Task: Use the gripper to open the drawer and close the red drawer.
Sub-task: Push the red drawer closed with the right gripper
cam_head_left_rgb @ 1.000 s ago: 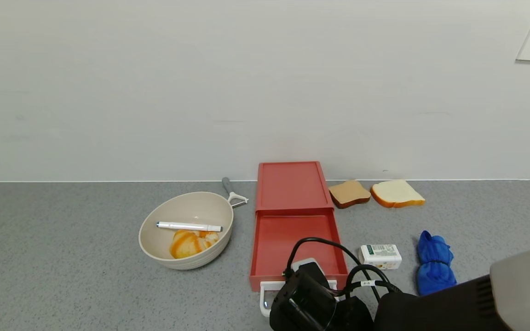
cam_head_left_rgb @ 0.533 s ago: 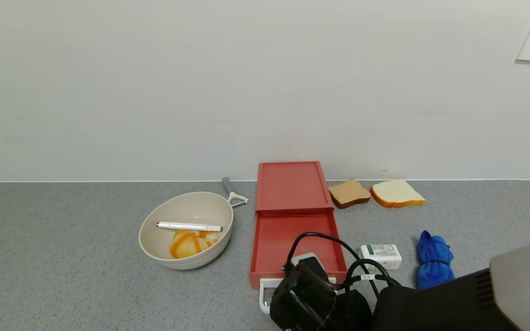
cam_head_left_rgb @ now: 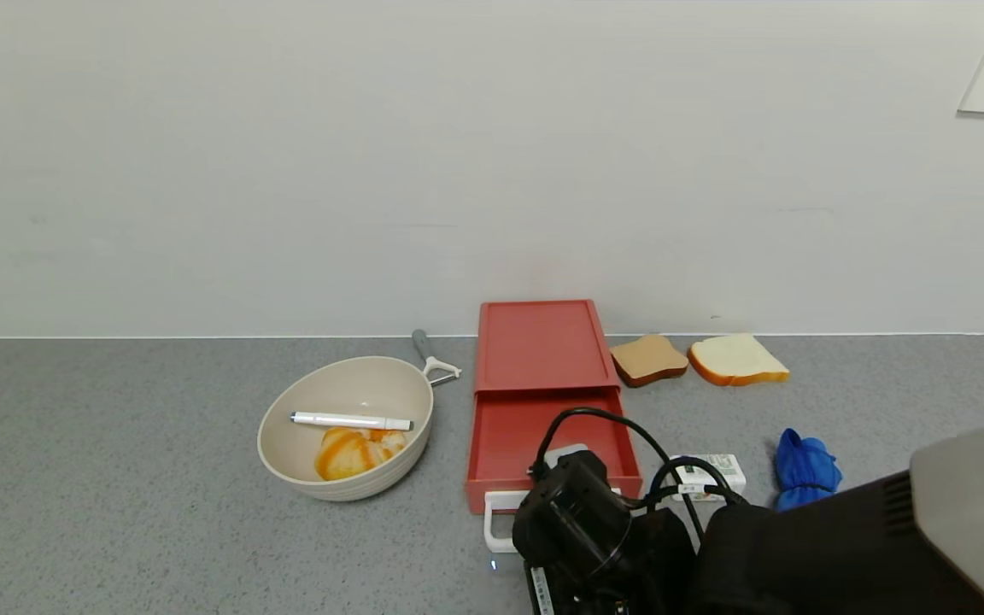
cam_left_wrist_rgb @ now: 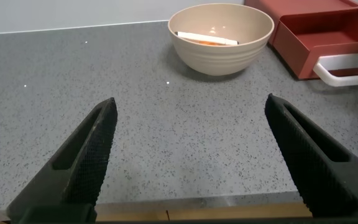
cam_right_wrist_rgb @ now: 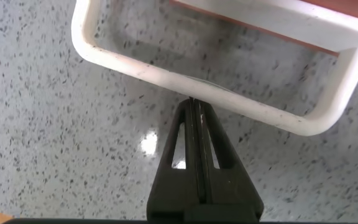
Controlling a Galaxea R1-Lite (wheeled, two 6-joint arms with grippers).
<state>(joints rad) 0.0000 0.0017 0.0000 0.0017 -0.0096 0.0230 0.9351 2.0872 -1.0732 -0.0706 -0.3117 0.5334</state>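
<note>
The red drawer unit (cam_head_left_rgb: pixel 541 342) lies against the back wall. Its red tray (cam_head_left_rgb: pixel 535 440) is partly slid out towards me, with the white loop handle (cam_head_left_rgb: pixel 496 523) at the front. My right gripper (cam_head_left_rgb: pixel 573 523), black with looping cables, is right at the handle. In the right wrist view its fingers are pressed together with nothing between them, and the gripper's tip (cam_right_wrist_rgb: pixel 193 104) touches the outer side of the handle bar (cam_right_wrist_rgb: pixel 241 106). My left gripper (cam_left_wrist_rgb: pixel 188 130) is open and empty, well above the counter's near edge, left of the drawer (cam_left_wrist_rgb: pixel 328 31).
A beige bowl (cam_head_left_rgb: pixel 345 427) holding a white pen and an orange-striped pastry sits left of the tray, with a peeler (cam_head_left_rgb: pixel 432 359) behind it. Two bread slices (cam_head_left_rgb: pixel 697 359), a white box (cam_head_left_rgb: pixel 710 468) and a blue cloth (cam_head_left_rgb: pixel 804 465) lie to the right.
My right gripper has moved towards the wall, and the tray with its handle has slid further into the red unit. The left arm has not moved.
</note>
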